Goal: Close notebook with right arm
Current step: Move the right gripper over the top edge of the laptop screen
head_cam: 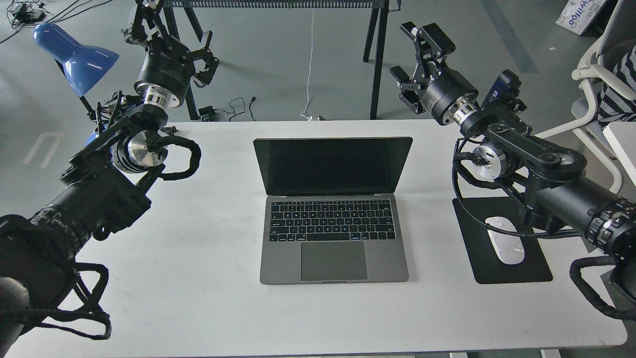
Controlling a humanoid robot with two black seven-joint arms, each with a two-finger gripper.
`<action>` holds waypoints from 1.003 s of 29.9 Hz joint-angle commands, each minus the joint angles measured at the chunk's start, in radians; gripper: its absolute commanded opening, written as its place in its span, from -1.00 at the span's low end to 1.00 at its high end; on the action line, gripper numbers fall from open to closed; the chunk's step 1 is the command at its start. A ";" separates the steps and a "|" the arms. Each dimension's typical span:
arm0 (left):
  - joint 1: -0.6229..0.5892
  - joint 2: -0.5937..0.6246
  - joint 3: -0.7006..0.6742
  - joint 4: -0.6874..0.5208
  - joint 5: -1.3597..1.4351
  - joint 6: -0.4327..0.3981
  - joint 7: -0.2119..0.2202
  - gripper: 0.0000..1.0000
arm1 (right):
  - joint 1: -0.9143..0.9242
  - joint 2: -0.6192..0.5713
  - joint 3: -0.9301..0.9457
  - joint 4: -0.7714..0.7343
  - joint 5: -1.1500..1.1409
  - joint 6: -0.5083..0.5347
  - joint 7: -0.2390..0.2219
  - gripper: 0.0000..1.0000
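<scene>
- Head view: the notebook (333,211) sits mid-table on the white table (198,298), lid up and leaning a little past upright, black screen facing the robot, keyboard and trackpad bare. Nothing touches it.
- The right arm (546,174) comes in from about four o'clock and bends up, so its right gripper (415,64) hangs beyond the far table edge, at roughly one o'clock from the screen and well apart from it. Its two fingers stand spread, with nothing between them.
- The left gripper (201,62) is raised at about eleven o'clock from the notebook, close to the blue lamp (74,54). Its fingers look parted and empty too.
- A white mouse (504,246) lies on a black mouse pad (502,243) at three o'clock from the keyboard, right under the right forearm.
- To my eye the closing has not begun. A good way would be to bring the right gripper behind the lid's top edge, near the right corner, and push it forward and down toward six o'clock in an arc around the hinge.
- I would press gently and slow near the end so the lid does not slam, and keep the forearm and its cabling lifted clear of the mouse.
</scene>
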 commanded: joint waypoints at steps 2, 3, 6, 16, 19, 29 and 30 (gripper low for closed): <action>0.002 0.000 0.000 0.000 0.000 0.001 0.000 1.00 | -0.020 0.008 0.000 0.010 0.001 -0.001 0.000 0.98; 0.002 0.000 0.000 0.000 0.000 0.001 0.000 1.00 | -0.021 0.008 0.000 0.012 0.001 -0.001 0.000 0.98; 0.002 0.000 0.000 0.000 0.000 0.000 0.000 1.00 | -0.037 0.009 0.000 0.015 0.002 -0.001 -0.002 0.98; 0.002 0.000 0.000 0.000 -0.001 0.001 0.000 1.00 | -0.090 -0.001 0.000 0.119 0.002 -0.035 0.000 0.98; 0.002 0.000 0.000 0.000 -0.003 0.001 0.000 1.00 | -0.103 -0.001 0.000 0.127 0.002 -0.038 0.000 0.98; 0.000 0.000 0.000 0.000 -0.003 0.001 0.000 1.00 | -0.141 -0.052 0.000 0.252 0.002 -0.092 -0.002 0.98; 0.000 0.000 0.000 0.000 -0.003 0.001 0.000 1.00 | -0.144 -0.060 0.000 0.269 0.002 -0.098 -0.003 0.98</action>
